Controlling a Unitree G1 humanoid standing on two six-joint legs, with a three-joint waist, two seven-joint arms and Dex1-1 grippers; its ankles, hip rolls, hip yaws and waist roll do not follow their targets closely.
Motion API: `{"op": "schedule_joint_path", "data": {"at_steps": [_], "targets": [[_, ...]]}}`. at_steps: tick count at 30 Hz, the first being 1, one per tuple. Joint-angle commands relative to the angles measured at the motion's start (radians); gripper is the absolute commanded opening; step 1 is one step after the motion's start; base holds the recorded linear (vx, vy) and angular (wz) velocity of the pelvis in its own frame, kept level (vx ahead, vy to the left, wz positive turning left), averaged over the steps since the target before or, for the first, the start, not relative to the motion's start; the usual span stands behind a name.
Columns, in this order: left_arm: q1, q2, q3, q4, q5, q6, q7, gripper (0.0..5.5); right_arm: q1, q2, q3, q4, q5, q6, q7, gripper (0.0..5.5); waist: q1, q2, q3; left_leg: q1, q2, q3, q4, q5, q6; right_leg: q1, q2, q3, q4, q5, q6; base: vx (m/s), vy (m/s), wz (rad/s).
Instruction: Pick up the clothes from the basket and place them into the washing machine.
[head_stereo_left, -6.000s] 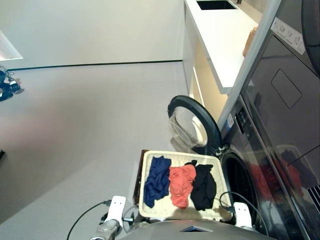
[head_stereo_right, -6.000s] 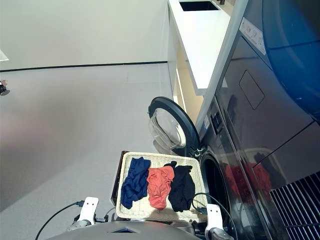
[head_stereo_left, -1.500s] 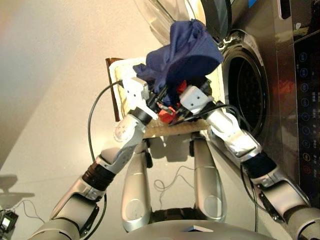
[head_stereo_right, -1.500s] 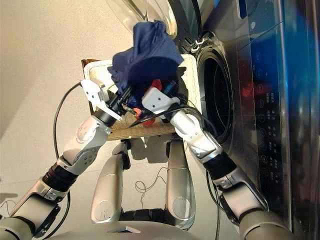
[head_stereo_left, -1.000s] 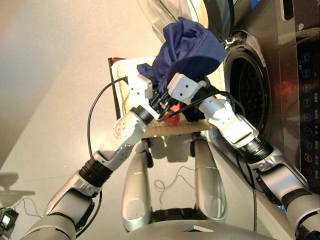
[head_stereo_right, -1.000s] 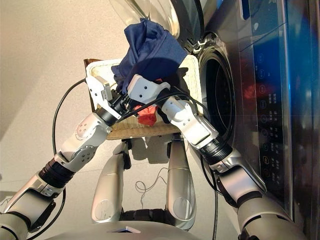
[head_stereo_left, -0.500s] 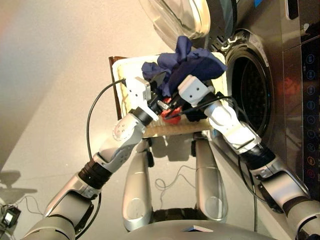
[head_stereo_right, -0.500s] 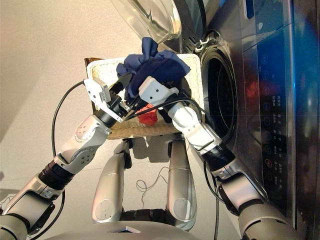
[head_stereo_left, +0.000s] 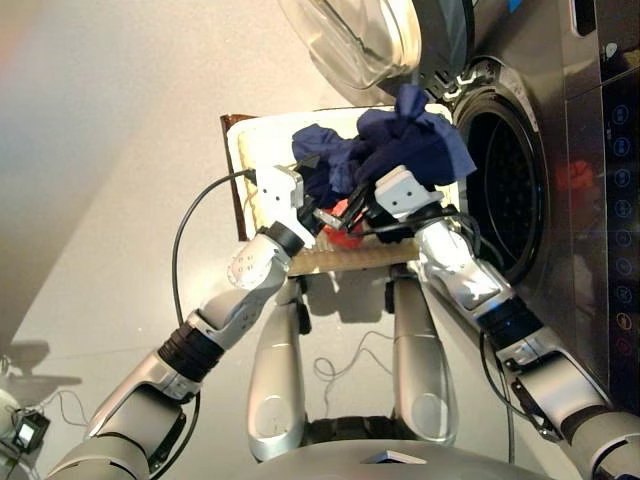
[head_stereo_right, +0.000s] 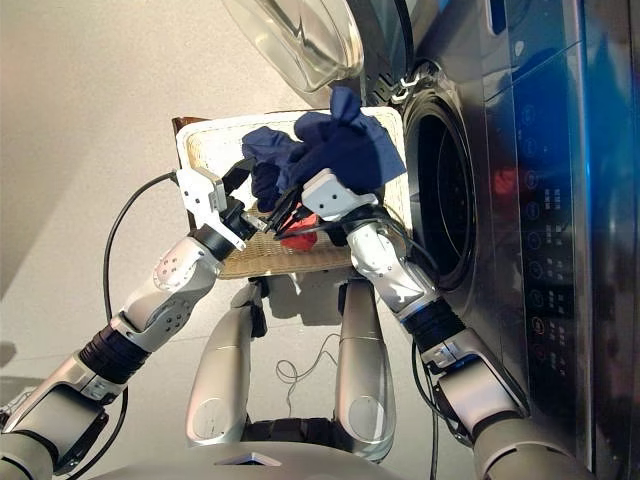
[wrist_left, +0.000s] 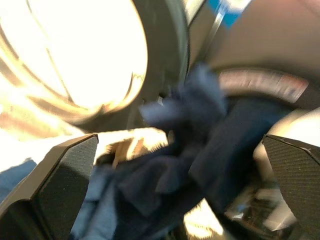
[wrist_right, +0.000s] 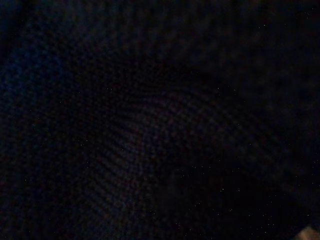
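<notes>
The navy garment (head_stereo_left: 405, 145) is bunched up over my right gripper (head_stereo_left: 378, 185), which is shut on it just in front of the washing machine's drum hole (head_stereo_left: 500, 190). Cloth fills the right wrist view (wrist_right: 160, 120). One navy tail (head_stereo_left: 318, 150) trails back over the cream basket (head_stereo_left: 255, 165). My left gripper (head_stereo_left: 318, 190) hovers open over the basket beside that tail, its fingers (wrist_left: 55, 195) spread wide. The coral garment (head_stereo_left: 345, 228) lies in the basket under both grippers. My right arm hides the black garment. The glass door (head_stereo_left: 355, 40) stands open behind the basket.
A dark brown board (head_stereo_left: 229, 150) shows under the basket's left edge. A black cable (head_stereo_left: 183, 250) loops off my left wrist over the pale floor. The machine's glossy control panel (head_stereo_left: 620, 200) runs down the right side. A small device (head_stereo_left: 25, 432) lies at the lower left.
The navy garment has come down from its raised position and shifted right toward the drum hole with my right gripper. My left gripper has let go and stays over the basket.
</notes>
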Motion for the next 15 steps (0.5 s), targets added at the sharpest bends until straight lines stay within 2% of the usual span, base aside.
{"op": "schedule_joint_path", "data": {"at_steps": [1, 4, 9, 15], "targets": [[-0.007, -0.027, 0.007, -0.114, 0.000, -0.084, 0.008, 5.50, -0.005, -0.040, -0.049, -0.027, 0.046, -0.045, -0.112, 0.00, -0.020, 0.021, -0.014, -0.043, -0.028, -0.024, 0.113, -0.073, 0.037, 0.077, 0.012, -0.033, -0.177, 0.096, 0.031, 0.000, 0.000, 0.000], [0.009, -0.046, 0.014, -0.108, 0.010, -0.097, 0.029, 5.50, -0.011, -0.039, -0.085, 0.044, 0.085, -0.050, -0.159, 0.00, -0.017, 0.023, -0.014, -0.044, -0.032, -0.028, 0.112, -0.074, 0.037, 0.078, 0.008, -0.036, -0.175, 0.095, 0.031, 0.000, 0.000, 0.000], [0.047, -0.094, 0.015, -0.091, 0.028, -0.125, 0.092, 5.50, -0.053, -0.040, -0.165, 0.223, 0.243, -0.078, -0.262, 0.00, -0.006, 0.025, -0.014, -0.067, -0.037, -0.032, 0.130, -0.084, 0.038, 0.061, 0.006, -0.036, -0.163, 0.087, 0.030, 0.000, 0.000, 0.000], [0.050, -0.122, 0.005, -0.084, 0.030, -0.140, 0.138, 5.50, -0.098, -0.073, -0.189, 0.341, 0.345, -0.088, -0.304, 0.00, 0.004, 0.030, -0.014, -0.118, -0.041, -0.038, 0.169, -0.096, 0.036, 0.019, 0.003, -0.039, -0.130, 0.075, 0.029, 0.000, 0.000, 0.000]]}}
